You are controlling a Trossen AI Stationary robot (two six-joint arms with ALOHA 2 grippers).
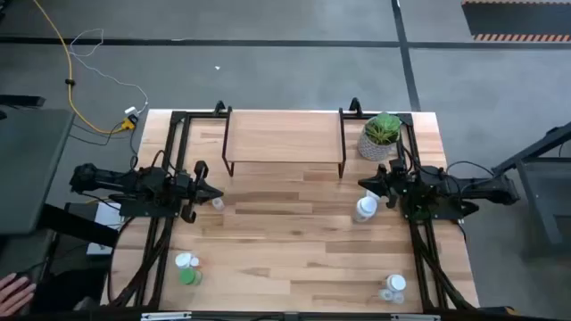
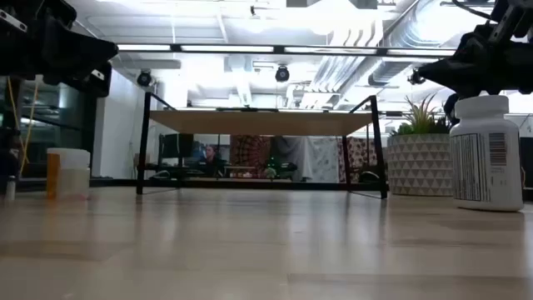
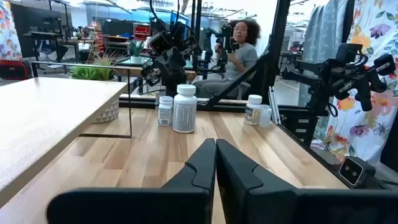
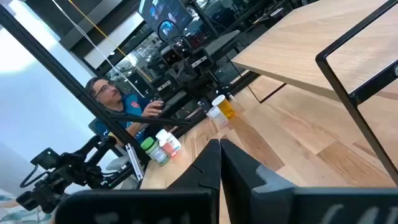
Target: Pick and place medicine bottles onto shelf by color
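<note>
From above you see the shelf [image 1: 284, 134] empty and bottles in four groups on the table [image 1: 294, 241]. Your wrist views show the left gripper [image 3: 216, 146] and right gripper [image 4: 219, 146] fully closed, holding nothing

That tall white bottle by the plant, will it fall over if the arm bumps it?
Possibly. The white bottle stands upright, taller than wide, so a nudge near its cap would probably tip it. On its side it would likely roll, being round. It looks like light plastic with a smooth label, so it may slide on the table.
</note>
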